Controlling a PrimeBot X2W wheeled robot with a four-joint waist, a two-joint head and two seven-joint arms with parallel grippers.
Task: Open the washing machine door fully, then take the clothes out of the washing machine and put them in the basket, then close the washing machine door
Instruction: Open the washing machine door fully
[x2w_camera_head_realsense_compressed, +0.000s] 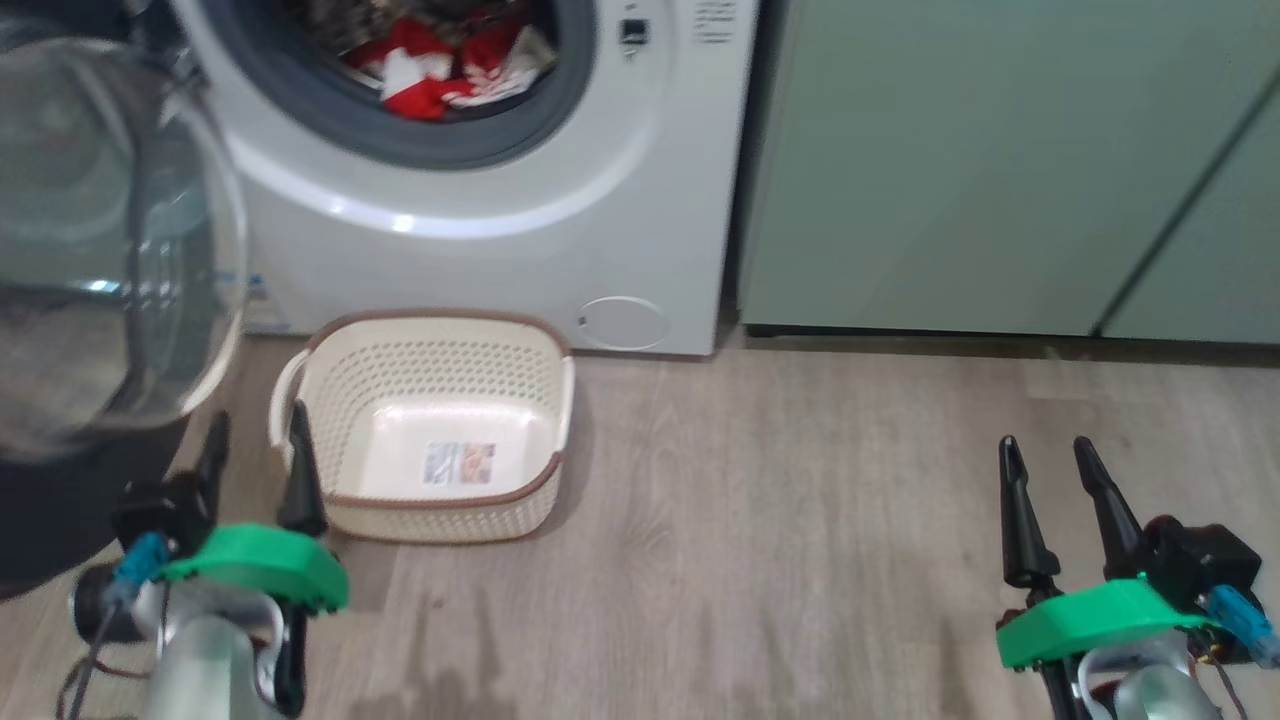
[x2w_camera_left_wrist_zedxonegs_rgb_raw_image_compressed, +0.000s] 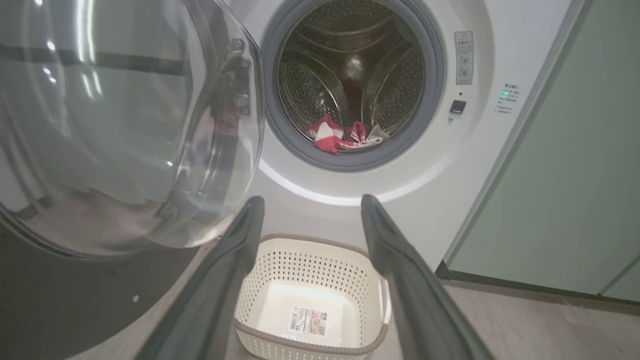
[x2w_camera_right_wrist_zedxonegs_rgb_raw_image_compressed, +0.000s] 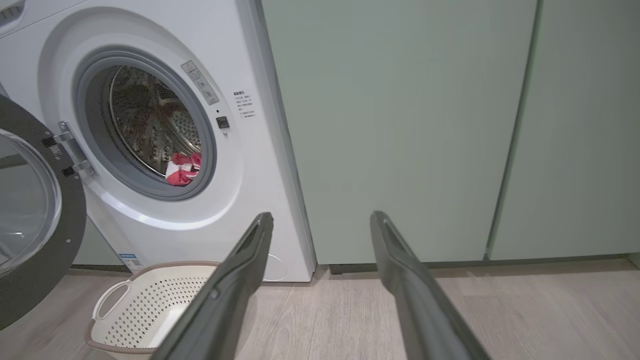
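The left pincer (x2w_camera_head_realsense_compressed: 256, 430) sits at the lower left with its two dark fingers spread moderately wide and nothing between them. They point up the head view toward the washing machine, and the right finger crosses the basket's left handle; I cannot tell whether it touches. Above it the washing machine door (x2w_camera_head_realsense_compressed: 110, 250) stands swung out to the left on its hinge, its clear bowl window bulging to the right. The basket (x2w_camera_head_realsense_compressed: 440, 316) stands upright and empty on the floor (x2w_camera_head_realsense_compressed: 800, 520), just in front of the washing machine (x2w_camera_head_realsense_compressed: 500, 250). Its mouth faces up and it has a white loop handle at its left and right ends, so its long side seems to run along the machine's front. The clothes (x2w_camera_head_realsense_compressed: 440, 70), red with white parts, lie heaped low inside the steel drum behind the grey ring. Pale green cabinets (x2w_camera_head_realsense_compressed: 950, 170) stand right of the machine. The right pincer (x2w_camera_head_realsense_compressed: 1047, 448) is at the lower right over bare floor, well apart from the basket, its fingers parted and empty, pointing at the cabinets
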